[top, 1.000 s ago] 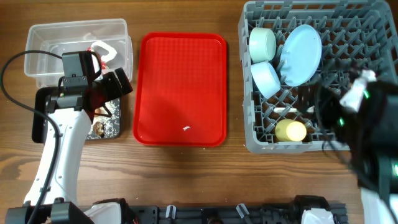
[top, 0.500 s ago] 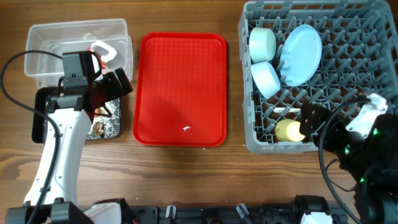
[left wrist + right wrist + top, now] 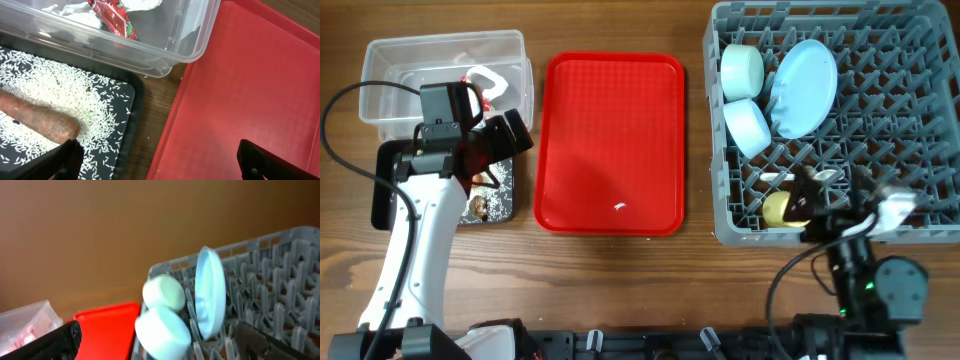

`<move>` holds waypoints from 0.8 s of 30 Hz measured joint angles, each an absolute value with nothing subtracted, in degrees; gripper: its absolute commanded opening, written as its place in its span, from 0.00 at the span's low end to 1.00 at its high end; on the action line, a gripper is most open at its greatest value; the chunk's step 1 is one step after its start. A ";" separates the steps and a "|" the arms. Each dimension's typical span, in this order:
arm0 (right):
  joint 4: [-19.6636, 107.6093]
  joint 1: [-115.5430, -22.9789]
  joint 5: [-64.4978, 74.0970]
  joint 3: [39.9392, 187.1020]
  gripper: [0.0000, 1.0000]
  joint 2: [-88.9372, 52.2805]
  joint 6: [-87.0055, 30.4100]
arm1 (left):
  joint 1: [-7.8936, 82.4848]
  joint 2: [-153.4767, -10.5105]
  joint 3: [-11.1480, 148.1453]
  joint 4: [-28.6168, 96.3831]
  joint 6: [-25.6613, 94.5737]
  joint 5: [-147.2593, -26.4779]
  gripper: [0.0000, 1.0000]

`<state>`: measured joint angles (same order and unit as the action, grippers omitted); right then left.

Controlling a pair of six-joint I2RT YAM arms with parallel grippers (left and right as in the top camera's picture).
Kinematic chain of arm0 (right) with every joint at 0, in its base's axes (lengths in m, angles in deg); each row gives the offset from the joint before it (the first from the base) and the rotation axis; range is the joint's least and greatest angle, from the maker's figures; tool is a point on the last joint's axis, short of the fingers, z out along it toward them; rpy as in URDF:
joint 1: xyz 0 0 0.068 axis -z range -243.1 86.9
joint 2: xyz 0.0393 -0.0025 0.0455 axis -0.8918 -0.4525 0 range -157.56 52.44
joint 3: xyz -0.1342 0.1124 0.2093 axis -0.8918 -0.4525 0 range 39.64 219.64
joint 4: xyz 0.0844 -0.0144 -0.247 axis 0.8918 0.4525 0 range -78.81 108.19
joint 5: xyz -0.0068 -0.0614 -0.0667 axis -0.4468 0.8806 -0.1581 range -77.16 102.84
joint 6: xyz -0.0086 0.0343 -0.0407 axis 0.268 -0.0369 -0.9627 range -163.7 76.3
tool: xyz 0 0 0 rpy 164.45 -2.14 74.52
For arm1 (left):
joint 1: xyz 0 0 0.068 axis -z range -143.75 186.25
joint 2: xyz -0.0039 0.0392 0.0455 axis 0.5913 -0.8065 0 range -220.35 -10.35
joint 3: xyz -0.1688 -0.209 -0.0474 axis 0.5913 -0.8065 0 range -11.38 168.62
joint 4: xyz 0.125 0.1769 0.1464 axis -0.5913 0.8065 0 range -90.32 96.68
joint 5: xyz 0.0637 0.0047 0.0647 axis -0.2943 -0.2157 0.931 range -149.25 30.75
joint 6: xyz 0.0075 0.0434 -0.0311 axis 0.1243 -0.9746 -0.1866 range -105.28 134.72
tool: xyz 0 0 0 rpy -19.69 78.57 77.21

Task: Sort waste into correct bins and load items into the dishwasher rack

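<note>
While both grippers hang spread wide with nothing between the fingers, we judge neither is mid-grasp. Nearest the base, the right gripper (image 3: 159,339) sits high at the near edge of the dishwasher rack (image 3: 912,110), just beside the yellow cup (image 3: 780,209), which lies on its side among the pegs. A pale sliver by it may be the white spoon (image 3: 770,178); the arm hides its middle, so we cannot tell. The left gripper (image 3: 160,156) hovers over the gap between black tray (image 3: 131,102) and red tray (image 3: 240,90), probably placed to reach either. Black tray holds rice grains (image 3: 75,95) and the carrot stick (image 3: 40,119), its left end cut off. One white scrap (image 3: 620,207) lies on the red tray, so sorting looks unfinished. Farther back, the clear tub (image 3: 165,55) holds the red-and-white wrapper (image 3: 114,19) and white paper (image 3: 67,9). Farthest, the plate (image 3: 804,88) stands on edge between pegs to drain, green bowl (image 3: 742,70) and blue bowl (image 3: 748,128) tipped beside it. Right wrist view is blurred.
</note>
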<state>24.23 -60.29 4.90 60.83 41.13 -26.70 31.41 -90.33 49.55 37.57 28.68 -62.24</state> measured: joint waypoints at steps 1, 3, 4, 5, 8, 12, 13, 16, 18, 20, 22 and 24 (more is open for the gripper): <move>23.04 -60.46 4.42 58.15 1.00 43.21 -27.38 | 31.41 -90.33 49.55 37.59 28.68 -62.24 1.00; 20.86 -60.92 3.37 54.04 1.00 46.69 -29.13 | 31.41 -90.33 49.55 37.54 28.68 -62.17 1.00; 20.29 -61.12 2.91 52.68 1.00 48.06 -30.00 | 31.41 -90.33 49.55 37.59 28.68 -62.13 1.00; 19.20 -61.40 2.47 51.00 1.00 49.61 -30.88 | 31.41 -90.33 49.55 37.57 28.68 -62.13 1.00; 16.55 -61.73 1.95 48.07 1.00 51.25 -32.32 | 31.41 -90.33 49.55 37.59 28.70 -62.13 1.00; 13.54 -62.76 2.89 44.73 1.00 51.34 -33.46 | 31.41 -90.33 49.55 37.57 28.68 -62.13 1.00; 13.03 -62.98 3.11 44.03 1.00 51.34 -33.54 | 31.41 -90.33 49.55 37.57 28.68 -62.13 1.00; 10.70 -63.24 3.98 41.40 1.00 51.36 -33.74 | 31.41 -90.33 49.55 37.57 28.68 -62.13 1.00; 10.76 -63.24 4.18 40.38 1.00 51.36 -33.72 | 31.41 -90.33 49.55 37.57 28.68 -62.13 1.00; 10.85 -63.24 4.31 40.00 1.00 51.38 -32.84 | 31.41 -90.33 49.55 37.57 28.68 -62.13 1.00; 10.72 -63.24 4.33 40.00 1.00 51.41 -31.55 | 31.41 -90.33 49.55 37.59 28.68 -62.13 1.00; 10.72 -63.24 4.33 40.00 1.00 51.41 -30.61 | 31.41 -90.33 49.55 37.57 28.68 -62.13 1.00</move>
